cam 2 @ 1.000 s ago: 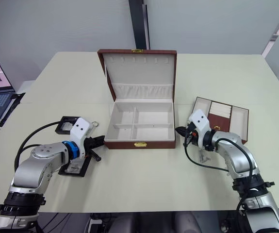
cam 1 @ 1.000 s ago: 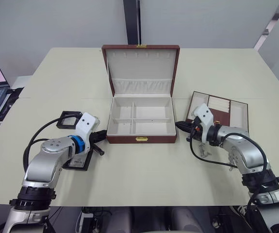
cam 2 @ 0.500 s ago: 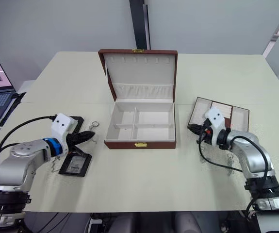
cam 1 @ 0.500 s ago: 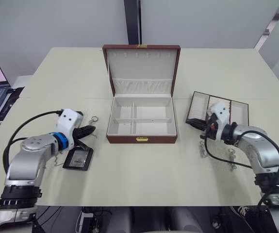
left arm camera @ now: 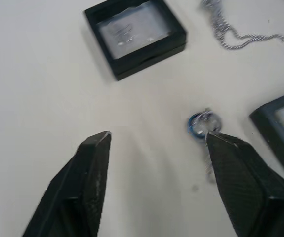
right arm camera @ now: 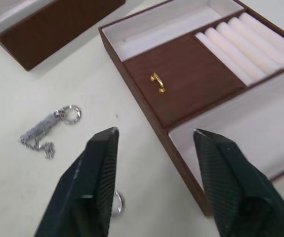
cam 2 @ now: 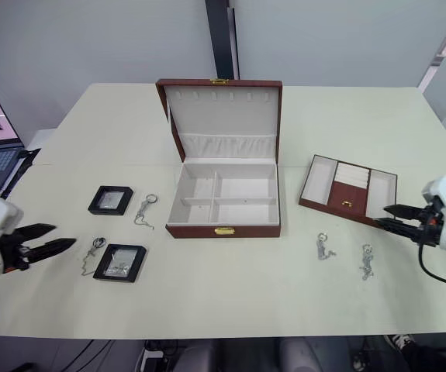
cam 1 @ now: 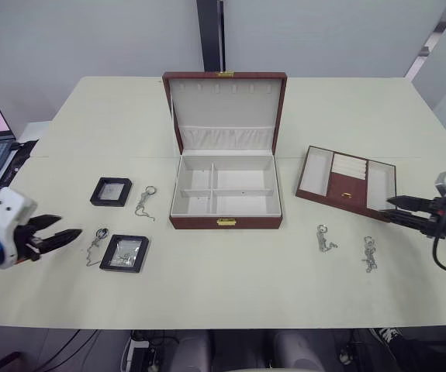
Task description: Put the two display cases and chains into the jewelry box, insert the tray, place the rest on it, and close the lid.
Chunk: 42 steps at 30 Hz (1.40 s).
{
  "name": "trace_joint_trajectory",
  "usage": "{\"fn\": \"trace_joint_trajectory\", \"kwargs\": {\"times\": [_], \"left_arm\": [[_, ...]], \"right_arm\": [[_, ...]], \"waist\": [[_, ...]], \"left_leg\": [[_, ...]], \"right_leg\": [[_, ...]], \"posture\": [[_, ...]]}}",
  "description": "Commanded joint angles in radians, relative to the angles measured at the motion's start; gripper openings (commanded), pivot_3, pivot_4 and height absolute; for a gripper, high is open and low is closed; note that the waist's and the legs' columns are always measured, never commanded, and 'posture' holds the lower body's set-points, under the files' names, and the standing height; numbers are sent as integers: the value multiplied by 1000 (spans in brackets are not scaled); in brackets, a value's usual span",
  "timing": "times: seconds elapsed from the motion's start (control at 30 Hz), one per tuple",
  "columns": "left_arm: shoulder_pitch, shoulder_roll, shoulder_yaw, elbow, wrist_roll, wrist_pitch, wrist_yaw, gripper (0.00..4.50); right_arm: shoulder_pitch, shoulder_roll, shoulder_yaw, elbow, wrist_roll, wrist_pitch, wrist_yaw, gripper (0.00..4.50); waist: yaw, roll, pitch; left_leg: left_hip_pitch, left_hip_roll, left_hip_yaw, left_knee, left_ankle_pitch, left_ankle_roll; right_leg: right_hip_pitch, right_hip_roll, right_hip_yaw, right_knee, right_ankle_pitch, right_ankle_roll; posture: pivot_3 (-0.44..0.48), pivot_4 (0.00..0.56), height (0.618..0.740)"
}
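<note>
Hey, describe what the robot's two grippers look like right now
Each gripper has two tapered black fingers on a white block-shaped housing. The left gripper has a blue ring behind its housing; the right gripper trails a black cable.

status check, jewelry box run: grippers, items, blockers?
Left gripper and right gripper open, empty. Jewelry box open, empty; display cases, chains, tray on table. No blockers.

We see bright, even, diffuse light with soft faint shadows under the jewelry box (cam 1: pixel 226 190) and tray (cam 1: pixel 347 180). The table (cam 1: pixel 230 279) shows no glare. Our left wrist view is blurred, its display case (left arm camera: pixel 135 35) soft-edged.
</note>
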Motion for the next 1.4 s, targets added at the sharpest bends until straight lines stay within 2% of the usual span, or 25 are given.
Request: {"fn": "trace_joint_trajectory", "kwargs": {"times": [0.03, 0.1, 0.4, 1.0, 1.2, 1.3, 1.4], "left_arm": [[24, 47, 58, 72, 32, -73, -10, 4348], [29, 63, 67, 118, 46, -103, -8, 4500], [-16, 97, 54, 224, 61, -162, -21, 4500], [-97, 91, -15, 285, 89, -220, -55, 4500], [-223, 101, -146, 291, 135, -278, -122, 4500], [-310, 106, -227, 312, 168, -309, -173, 4500], [-384, 99, -294, 349, 204, -343, -204, 4500]], "right_arm": [[8, -55, -27, 77, -39, -88, 45, 3831], [11, -72, -22, 116, -60, -122, 56, 4469], [5, -87, -14, 208, -116, -198, 60, 4469], [-3, -79, -18, 200, -113, -201, 75, 4469], [-27, -44, -42, -130, 59, -1, 85, 4469], [-60, 14, -22, -356, 173, 115, 29, 4469], [-100, 72, -2, -484, 240, 193, -30, 4469]], "waist": [[0, 0, 0], [-1, 0, 0], [-6, 0, 0], [-13, 0, 0], [-13, 1, 0], [-16, 0, 0], [-16, 0, 0]], "left_leg": [[0, 0, 0, 0, 0, 0], [0, 0, 1, 0, 0, 0], [0, 0, 1, 0, 0, 0], [0, 0, 2, 0, 0, 0], [0, 0, 1, 0, 0, 0], [0, 1, 0, 0, 0, 0], [-1, 1, 0, 0, 0, 0]], "right_leg": [[0, 0, 0, 0, 0, 0], [0, 0, 0, 0, 0, 0], [0, 0, 0, 1, 0, 0], [-1, 0, 0, 1, 0, 0], [-1, 0, 0, 2, 0, 0], [-1, 1, -1, 2, 0, 0], [-1, 1, -1, 3, 0, 0]], "posture": [[0, 150, 740], [0, 150, 740], [0, 150, 740], [0, 150, 740], [0, 150, 740], [0, 150, 740], [0, 150, 740]]}}
